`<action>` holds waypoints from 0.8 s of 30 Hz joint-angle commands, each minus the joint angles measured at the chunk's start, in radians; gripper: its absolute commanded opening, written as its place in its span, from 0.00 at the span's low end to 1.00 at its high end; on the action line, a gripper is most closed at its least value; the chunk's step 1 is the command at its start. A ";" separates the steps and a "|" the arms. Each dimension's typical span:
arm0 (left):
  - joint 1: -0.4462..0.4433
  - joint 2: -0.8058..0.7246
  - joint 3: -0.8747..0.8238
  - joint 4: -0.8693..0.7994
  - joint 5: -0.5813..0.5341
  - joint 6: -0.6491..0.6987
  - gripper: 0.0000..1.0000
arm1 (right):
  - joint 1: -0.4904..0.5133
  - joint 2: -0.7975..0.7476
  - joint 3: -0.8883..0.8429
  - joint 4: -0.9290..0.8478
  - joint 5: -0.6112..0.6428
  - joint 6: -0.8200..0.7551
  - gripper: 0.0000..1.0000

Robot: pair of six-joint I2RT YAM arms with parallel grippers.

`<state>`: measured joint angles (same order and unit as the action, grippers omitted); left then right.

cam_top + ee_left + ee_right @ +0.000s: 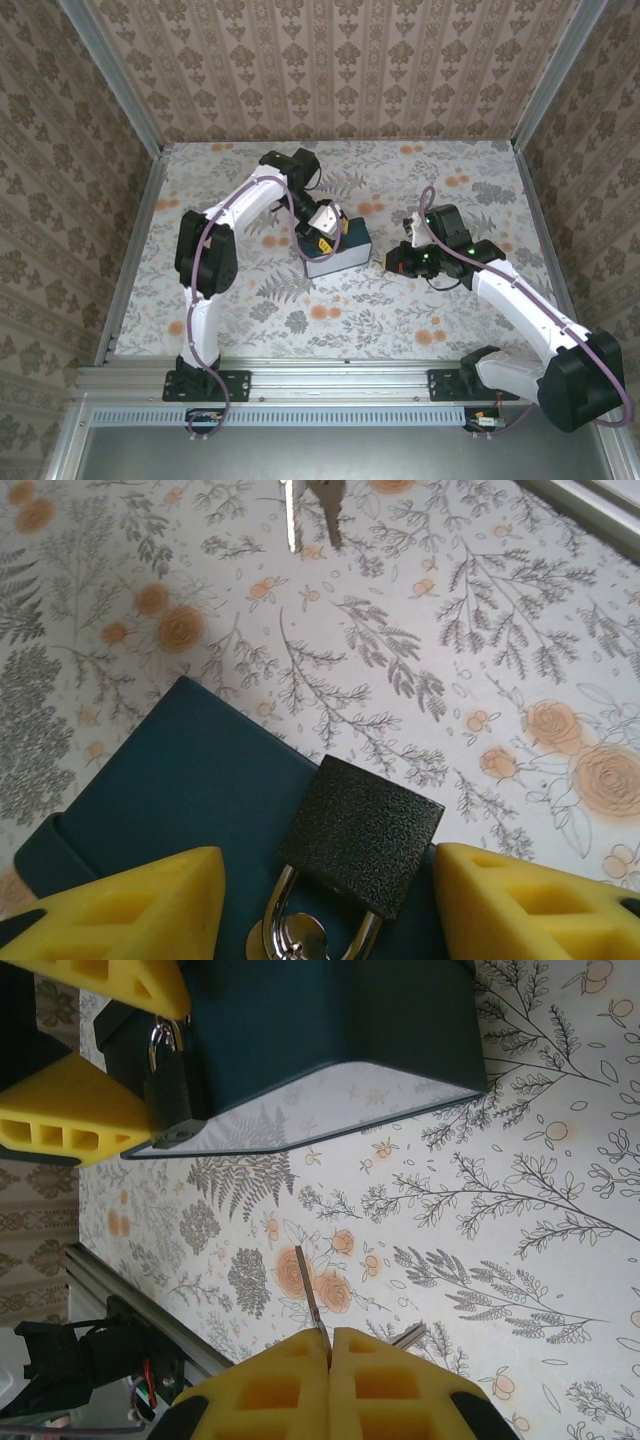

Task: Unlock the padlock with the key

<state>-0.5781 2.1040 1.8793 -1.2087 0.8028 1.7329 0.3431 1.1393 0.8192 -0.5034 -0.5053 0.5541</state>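
Two things could spoil the unlocking from here. First, the key [311, 1295] is pinched only at its head between the shut jaws of the right gripper [330, 1335], with its slim blade sticking out bare. A slightly skewed approach would likely make it pivot in the soft yellow pads or strike the padlock's body instead of going in. A second key [408, 1336] juts out beside it and might snag.

Second, the left gripper [322, 232] has its jaws open. One yellow finger sits on either side of the padlock [362, 832], with a gap at each, so nothing steadies the lock. A push from the key could swing it on its shackle [300, 932] or shove the blue box [340, 255] across the counter [400, 320].

The key is held to the right of the box, well apart from the padlock, which hangs at the box end under the left gripper.

The keyway is too small to make out, so its facing is uncertain. The shackle's lower part and whatever it hooks through are cut off at the left wrist picture's edge. From above, the left gripper covers the lock.
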 commanded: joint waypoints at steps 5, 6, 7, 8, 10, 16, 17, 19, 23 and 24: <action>-0.020 0.027 0.022 -0.052 -0.022 -0.009 0.53 | 0.001 -0.003 0.024 0.033 -0.037 -0.014 0.00; -0.022 0.031 0.027 -0.050 -0.023 -0.011 0.53 | 0.001 -0.005 0.021 0.035 -0.040 -0.013 0.00; -0.025 0.031 0.025 -0.042 -0.022 -0.016 0.54 | 0.000 -0.007 0.019 0.037 -0.040 -0.011 0.00; -0.026 0.031 0.021 -0.035 -0.024 -0.022 0.55 | 0.000 -0.010 0.016 0.038 -0.040 -0.011 0.00; -0.031 0.031 0.022 -0.022 -0.029 -0.036 0.58 | 0.001 -0.016 0.007 0.041 -0.038 -0.009 0.00; -0.040 0.031 0.053 -0.074 0.002 -0.018 0.58 | 0.001 -0.011 -0.009 0.052 -0.036 -0.008 0.00; -0.040 0.033 0.065 -0.089 0.009 -0.016 0.58 | 0.001 -0.009 -0.011 0.052 -0.035 -0.008 0.00; -0.040 0.033 0.079 -0.123 0.029 -0.002 0.57 | 0.002 -0.006 -0.015 0.058 -0.036 -0.008 0.00; -0.042 0.021 0.076 -0.153 0.039 0.010 0.56 | 0.002 -0.003 -0.020 0.062 -0.035 -0.006 0.00; -0.043 0.018 0.067 -0.140 0.030 -0.001 0.55 | 0.001 -0.001 -0.021 0.064 -0.033 -0.005 0.00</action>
<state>-0.6178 2.1220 1.9335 -1.2907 0.8032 1.7100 0.3431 1.1389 0.8154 -0.4652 -0.5182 0.5522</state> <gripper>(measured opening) 0.554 0.040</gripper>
